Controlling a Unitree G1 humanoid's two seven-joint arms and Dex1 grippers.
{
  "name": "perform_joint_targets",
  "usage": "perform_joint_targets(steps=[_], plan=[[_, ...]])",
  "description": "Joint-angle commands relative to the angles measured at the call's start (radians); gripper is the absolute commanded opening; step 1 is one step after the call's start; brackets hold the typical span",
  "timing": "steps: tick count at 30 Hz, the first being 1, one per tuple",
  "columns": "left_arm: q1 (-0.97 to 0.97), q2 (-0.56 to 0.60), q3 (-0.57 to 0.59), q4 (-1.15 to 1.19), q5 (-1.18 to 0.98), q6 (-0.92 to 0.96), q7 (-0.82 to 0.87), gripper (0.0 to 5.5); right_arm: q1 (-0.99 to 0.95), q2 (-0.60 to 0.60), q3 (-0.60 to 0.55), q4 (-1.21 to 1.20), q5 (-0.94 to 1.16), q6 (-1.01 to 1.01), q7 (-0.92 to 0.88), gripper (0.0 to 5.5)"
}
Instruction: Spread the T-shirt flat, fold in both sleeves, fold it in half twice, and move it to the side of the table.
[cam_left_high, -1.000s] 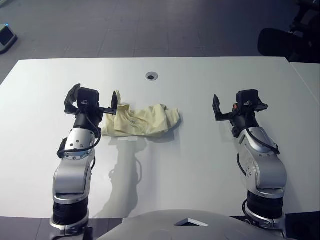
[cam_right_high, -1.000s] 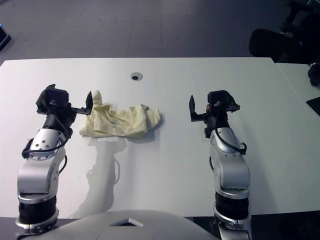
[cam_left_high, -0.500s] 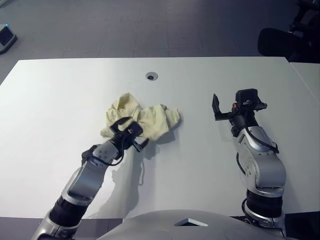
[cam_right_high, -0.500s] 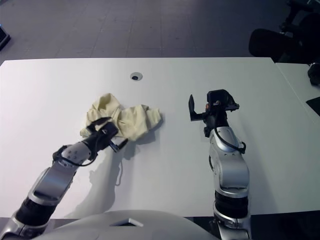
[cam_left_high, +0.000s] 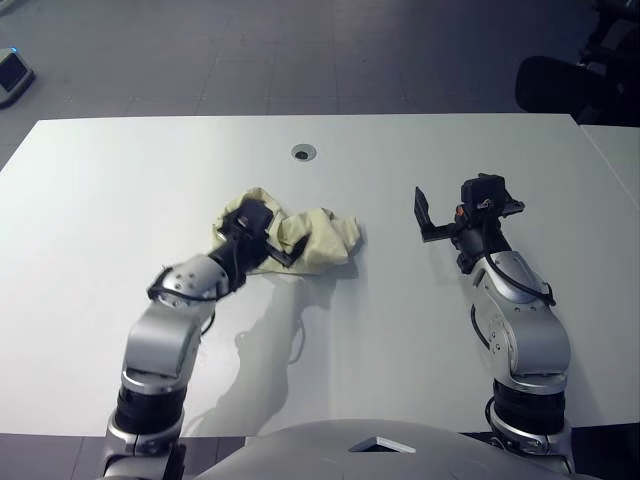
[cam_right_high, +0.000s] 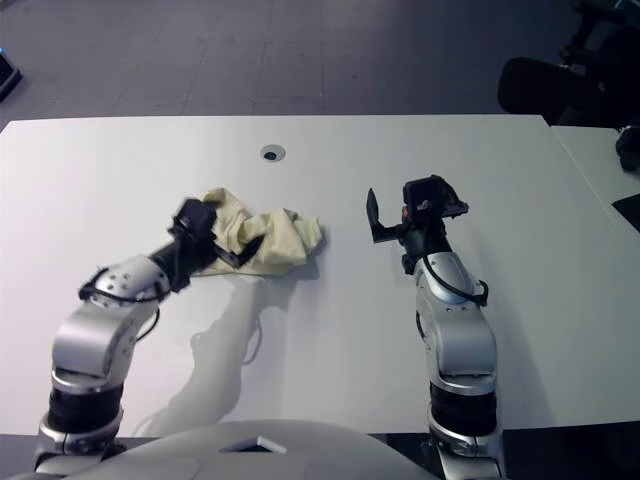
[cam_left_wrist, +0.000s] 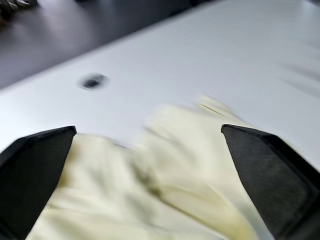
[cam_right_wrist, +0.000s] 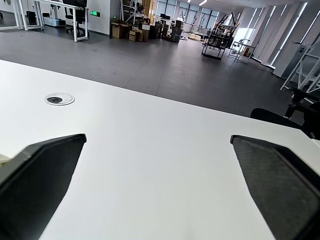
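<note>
The pale yellow T-shirt (cam_left_high: 318, 238) lies crumpled in a heap on the white table (cam_left_high: 400, 330), left of centre. My left gripper (cam_left_high: 262, 240) sits low over the heap's left part, open, its fingers straddling the cloth; the left wrist view has the T-shirt (cam_left_wrist: 165, 175) bunched between and below the two dark fingers (cam_left_wrist: 35, 170). My right gripper (cam_left_high: 458, 212) is held up above bare table to the right of the shirt, open, with nothing between its fingers (cam_right_wrist: 40, 170).
A round cable hole (cam_left_high: 303, 152) is set in the table behind the shirt. A dark chair (cam_left_high: 560, 85) stands off the table's far right corner. Bare table lies on both sides and in front.
My left arm has dropped from its upright stance beside the shirt and swung right, above the shirt's left part. The right gripper has shifted slightly left.
</note>
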Motion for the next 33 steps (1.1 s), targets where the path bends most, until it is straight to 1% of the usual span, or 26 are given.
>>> perform_joint_targets(steps=[1, 5, 8, 11, 14, 16, 17, 20, 23, 25, 28, 30, 33], plan=[[-0.073, 0.086, -0.026, 0.242, 0.107, -0.164, 0.026, 5.40, -0.026, -0.002, 0.003, 0.022, 0.003, -0.008, 0.008, 5.37], [-0.158, 0.104, -0.110, 0.531, 0.213, -0.374, 0.050, 5.40, -0.047, 0.001, 0.009, 0.040, 0.001, -0.017, 0.008, 5.37], [-0.169, 0.107, -0.182, 0.636, 0.263, -0.446, 0.013, 5.40, -0.057, 0.000, 0.008, 0.049, 0.001, -0.023, 0.009, 5.37], [-0.105, 0.111, -0.236, 0.576, 0.264, -0.428, -0.055, 5.40, -0.059, -0.001, 0.010, 0.051, 0.001, -0.025, 0.011, 5.37], [-0.025, 0.076, -0.279, 0.453, 0.237, -0.366, -0.083, 5.40, -0.040, -0.002, 0.016, 0.035, 0.002, -0.020, 0.015, 5.37], [-0.002, 0.053, -0.300, 0.401, 0.236, -0.331, -0.080, 5.40, -0.025, -0.028, 0.037, 0.018, 0.029, -0.008, 0.069, 5.37], [0.004, 0.044, -0.305, 0.378, 0.238, -0.310, -0.077, 5.40, -0.015, -0.065, 0.066, 0.001, 0.041, -0.009, 0.121, 5.37], [0.002, 0.032, -0.276, 0.324, 0.237, -0.248, -0.061, 5.40, 0.022, -0.258, 0.192, -0.113, 0.064, -0.046, 0.342, 5.37], [-0.007, 0.029, -0.215, 0.279, 0.222, -0.194, -0.040, 5.40, 0.032, -0.396, 0.250, -0.226, 0.113, -0.046, 0.504, 5.37], [-0.010, 0.013, -0.167, 0.232, 0.199, -0.148, -0.022, 5.40, 0.037, -0.481, 0.308, -0.259, 0.097, -0.080, 0.583, 5.37], [-0.015, -0.018, -0.095, 0.135, 0.154, -0.060, 0.001, 5.40, 0.038, -0.549, 0.418, -0.240, 0.012, -0.182, 0.634, 5.37], [-0.024, -0.023, -0.062, 0.088, 0.135, -0.008, 0.011, 5.40, 0.027, -0.569, 0.484, -0.203, -0.063, -0.256, 0.647, 5.37], [-0.047, -0.006, -0.029, 0.045, 0.114, 0.042, 0.010, 5.40, 0.022, -0.576, 0.545, -0.159, -0.146, -0.340, 0.656, 5.37]])
